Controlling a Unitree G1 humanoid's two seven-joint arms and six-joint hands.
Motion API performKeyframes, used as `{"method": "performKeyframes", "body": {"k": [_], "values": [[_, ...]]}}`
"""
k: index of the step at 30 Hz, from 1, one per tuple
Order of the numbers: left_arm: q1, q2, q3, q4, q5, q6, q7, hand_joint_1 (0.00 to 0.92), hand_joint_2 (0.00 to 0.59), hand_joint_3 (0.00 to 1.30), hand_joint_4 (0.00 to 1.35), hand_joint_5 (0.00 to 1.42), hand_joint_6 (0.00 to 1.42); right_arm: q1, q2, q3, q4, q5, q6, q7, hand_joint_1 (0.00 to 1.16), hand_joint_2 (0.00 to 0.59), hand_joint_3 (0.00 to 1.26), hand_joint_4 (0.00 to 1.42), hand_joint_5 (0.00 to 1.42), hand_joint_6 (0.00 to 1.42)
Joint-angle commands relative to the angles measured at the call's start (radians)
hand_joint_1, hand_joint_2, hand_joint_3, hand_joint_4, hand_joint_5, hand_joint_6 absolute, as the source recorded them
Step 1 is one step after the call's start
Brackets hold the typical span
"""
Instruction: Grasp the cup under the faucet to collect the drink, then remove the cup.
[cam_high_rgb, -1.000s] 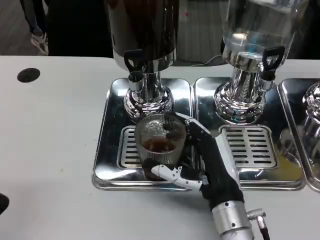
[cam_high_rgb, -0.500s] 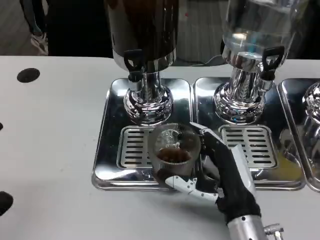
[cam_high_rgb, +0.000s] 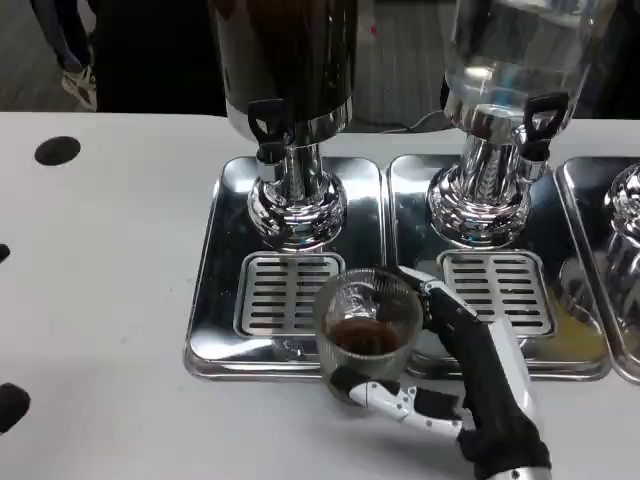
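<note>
We've got our right hand (cam_high_rgb: 470, 370) wrapped around the cup (cam_high_rgb: 366, 335) — dark drink inside, sitting at the drip tray's (cam_high_rgb: 215, 290) front edge, clear of the faucet (cam_high_rgb: 268, 135) — so next comes a level carry onto the table (cam_high_rgb: 110, 280).

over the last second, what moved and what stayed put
The right hand, its fingers wrapped round the cup of dark drink, drew the cup away from under the dark dispenser's faucet, toward the robot and rightward, to the tray's front edge. Both dispensers and trays stayed put.
</note>
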Motion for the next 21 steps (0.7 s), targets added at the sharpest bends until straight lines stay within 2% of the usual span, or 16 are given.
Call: {"method": "performKeyframes", "body": {"k": [1,9,21], "values": [[-0.003,-0.002,-0.008,-0.012,0.014,0.015,0.001,0.0,0.0,0.0,0.0,0.0,0.0,0.036,-0.01,-0.008,-0.06,0.014,-0.065,0.001,0.9,0.194,0.38,0.43,0.44,0.37],[-0.009,-0.003,-0.015,-0.018,0.02,0.022,0.0,0.0,0.0,0.0,0.0,0.0,0.0,0.085,-0.023,-0.019,-0.074,0.022,-0.101,0.006,0.9,0.194,0.38,0.43,0.44,0.37],[-0.013,0.008,-0.003,-0.047,0.027,0.051,-0.001,0.0,0.0,0.0,0.0,0.0,0.0,0.114,-0.021,-0.041,0.032,0.028,-0.206,-0.006,0.91,0.197,0.37,0.44,0.44,0.39]]}}
